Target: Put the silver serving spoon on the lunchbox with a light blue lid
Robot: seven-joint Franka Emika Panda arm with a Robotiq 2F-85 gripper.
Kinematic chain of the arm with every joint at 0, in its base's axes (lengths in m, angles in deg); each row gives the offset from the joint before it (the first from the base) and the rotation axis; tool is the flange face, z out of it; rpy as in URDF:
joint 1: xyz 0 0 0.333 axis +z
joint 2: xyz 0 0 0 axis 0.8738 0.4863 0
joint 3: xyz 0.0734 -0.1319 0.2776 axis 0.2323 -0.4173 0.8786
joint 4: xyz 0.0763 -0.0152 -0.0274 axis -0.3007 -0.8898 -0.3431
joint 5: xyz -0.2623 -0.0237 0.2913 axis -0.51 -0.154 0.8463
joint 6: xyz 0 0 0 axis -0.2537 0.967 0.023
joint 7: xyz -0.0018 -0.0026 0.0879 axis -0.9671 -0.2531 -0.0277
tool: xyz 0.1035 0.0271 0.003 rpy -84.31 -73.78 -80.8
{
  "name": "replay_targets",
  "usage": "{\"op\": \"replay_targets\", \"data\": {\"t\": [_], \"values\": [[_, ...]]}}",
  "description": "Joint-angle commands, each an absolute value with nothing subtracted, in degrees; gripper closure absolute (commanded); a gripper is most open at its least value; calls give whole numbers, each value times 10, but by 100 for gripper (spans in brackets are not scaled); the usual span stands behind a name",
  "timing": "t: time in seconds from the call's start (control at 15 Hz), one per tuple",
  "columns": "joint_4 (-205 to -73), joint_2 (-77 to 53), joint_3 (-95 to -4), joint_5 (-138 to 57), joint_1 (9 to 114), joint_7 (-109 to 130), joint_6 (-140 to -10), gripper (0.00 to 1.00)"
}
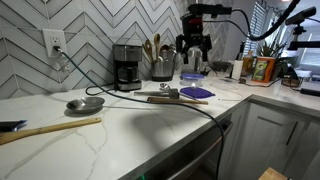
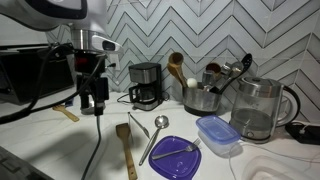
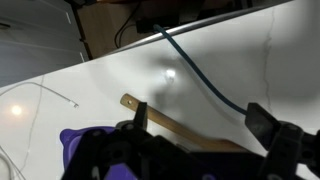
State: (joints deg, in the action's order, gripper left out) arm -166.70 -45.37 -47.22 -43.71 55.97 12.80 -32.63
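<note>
The small silver fork (image 2: 178, 151) lies on the flat dark purple disc (image 2: 175, 158) on the counter. The lunchbox with the light blue lid (image 2: 217, 133) sits just right of the disc, in front of the kettle; it also shows in an exterior view (image 1: 190, 77). My gripper (image 2: 95, 102) hangs above the counter, well away from the fork, and is open and empty. In the wrist view the two fingers (image 3: 200, 125) stand wide apart over a brown wooden handle (image 3: 170, 125) and a blue cable. The fork is not in the wrist view.
A round silver ladle (image 2: 160, 124) and a long wooden spoon (image 2: 126, 148) lie beside the disc. A coffee maker (image 2: 146, 85), a utensil pot (image 2: 203, 97) and a glass kettle (image 2: 258, 110) stand along the tiled wall. A cable (image 1: 150, 98) trails across the counter.
</note>
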Motion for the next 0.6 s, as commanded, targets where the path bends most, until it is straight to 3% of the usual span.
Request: {"op": "replay_targets", "data": {"t": [0.0, 0.53], "values": [[-1633, -420, -489, -455, 559, 149, -357, 0], [-1587, -344, -514, -450, 561, 264, -449, 0]]}}
